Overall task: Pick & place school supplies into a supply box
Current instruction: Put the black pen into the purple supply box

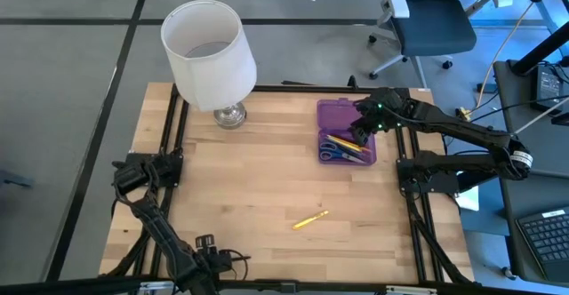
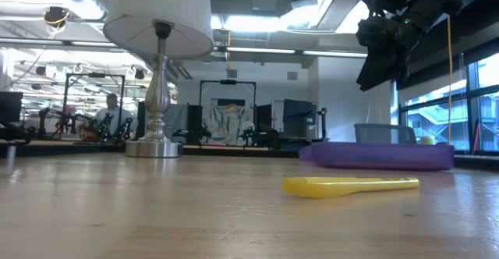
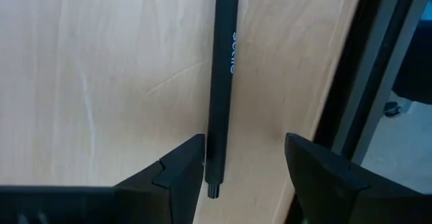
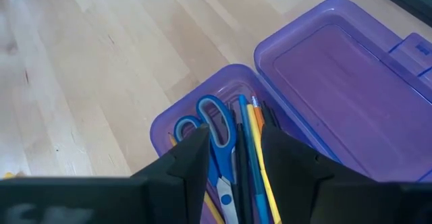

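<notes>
Supply box [image 1: 345, 131] lies open at the table's [image 1: 258, 188] right rear, translucent purple plastic with rounded corners, right gripper [image 1: 363, 135] hovering over it.

Its tray holds one pair of blue-handled scissors [image 4: 214, 124], a blue pen [image 4: 248, 143] and yellow and orange pencils [image 4: 259, 158] (exact count unclear); the right fingers are spread, pinching nothing; one yellow pencil [image 1: 310, 219] lies alone on the pale wood; left gripper [image 3: 243, 177], also spread, waits by a black pen [image 3: 223, 82] with unreadable lettering; white lampshade [image 1: 207, 53] stands rear left.
</notes>
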Motion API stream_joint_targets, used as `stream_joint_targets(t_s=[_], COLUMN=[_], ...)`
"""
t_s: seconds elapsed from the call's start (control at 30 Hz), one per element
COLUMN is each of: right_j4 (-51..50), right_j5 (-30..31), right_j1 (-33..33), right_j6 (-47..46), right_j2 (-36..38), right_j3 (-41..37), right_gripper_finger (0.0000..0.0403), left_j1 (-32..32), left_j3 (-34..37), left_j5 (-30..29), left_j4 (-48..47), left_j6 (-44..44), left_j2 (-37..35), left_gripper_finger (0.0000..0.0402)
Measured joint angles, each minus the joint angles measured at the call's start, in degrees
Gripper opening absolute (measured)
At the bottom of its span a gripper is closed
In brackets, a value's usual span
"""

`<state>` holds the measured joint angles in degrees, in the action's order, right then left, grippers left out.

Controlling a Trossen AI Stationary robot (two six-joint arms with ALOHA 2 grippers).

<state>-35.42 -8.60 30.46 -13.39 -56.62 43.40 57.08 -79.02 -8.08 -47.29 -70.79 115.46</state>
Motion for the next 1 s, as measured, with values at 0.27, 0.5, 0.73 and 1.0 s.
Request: stream_joint_targets(t_s=[0.27,0.5,0.73,1.0], right_j4=[0.02,0.01,0.01,0.00], right_j5=[0.00,0.00,0.00,0.02], right_j1=[0.00,0.00,-0.01,-0.02], right_j6=[-0.04,-0.04,-0.01,0.11], right_j2=[0.00,0.00,0.00,0.00], right_j3=[0.00,0.00,0.00,-0.02], right_gripper_finger=[0.0139,0.0139,0.0139,0.0139], left_j1=[-0.07,-0.07,-0.07,-0.03], left_j3=[0.00,0.04,4.00,5.11], left_j5=[-2.16,-0.19,0.52,-0.50], left_j4=[-0.04,-0.27,1.78,2.93], left_j6=[0.00,-0.46,-3.86,5.17], left_j2=[0.00,0.00,-0.50,-0.44], left_gripper_finger=[0.0196,0.0178,0.0129,0.0072])
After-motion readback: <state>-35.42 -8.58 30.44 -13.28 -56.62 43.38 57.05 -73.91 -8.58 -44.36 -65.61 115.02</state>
